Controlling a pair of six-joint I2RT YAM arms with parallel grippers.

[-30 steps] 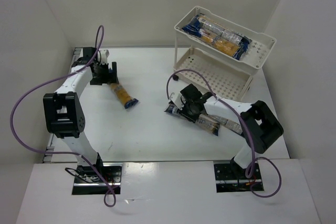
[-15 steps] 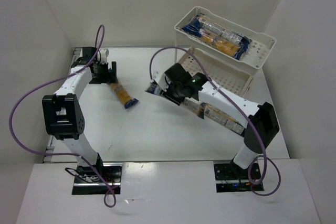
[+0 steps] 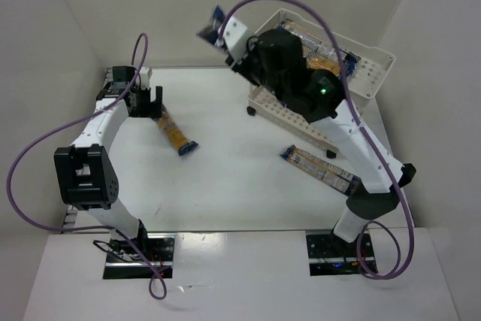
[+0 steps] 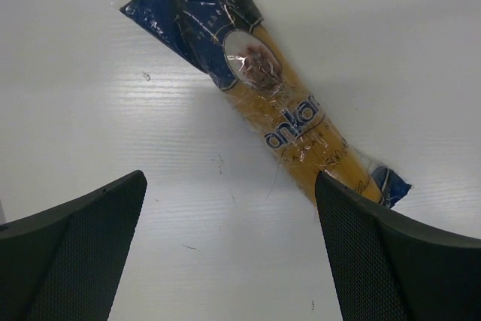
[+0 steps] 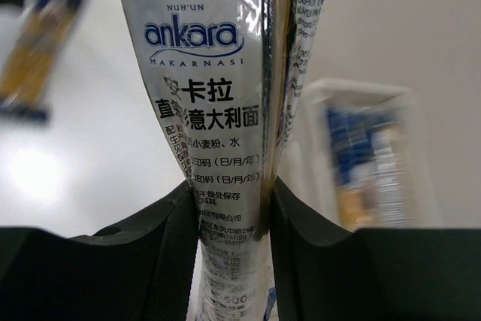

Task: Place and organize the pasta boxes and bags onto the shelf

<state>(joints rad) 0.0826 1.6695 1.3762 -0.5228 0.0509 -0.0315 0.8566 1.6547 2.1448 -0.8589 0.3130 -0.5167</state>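
Observation:
My right gripper (image 3: 242,49) is raised high in front of the shelf (image 3: 373,64) and is shut on a pasta bag (image 3: 222,29). In the right wrist view the bag (image 5: 214,95) stands between the clamped fingers of the right gripper (image 5: 233,219), its white label facing the camera. My left gripper (image 3: 147,101) hangs open at the far left, just over the far end of another pasta bag (image 3: 175,132) lying on the table. The left wrist view shows that bag (image 4: 270,103) lying diagonally ahead of the left gripper (image 4: 229,189), whose fingers are wide apart with only bare table between them.
A third bag (image 3: 320,169) lies on the table below the shelf, beside the right arm. The shelf's top tray holds several bags (image 3: 325,56). The lower tray (image 3: 282,107) is partly hidden by the right arm. White walls close in on three sides.
The right arm has lifted its bag off the table, up and back toward the shelf's left end. Two bags stay on the table where they were. The left arm has barely moved.

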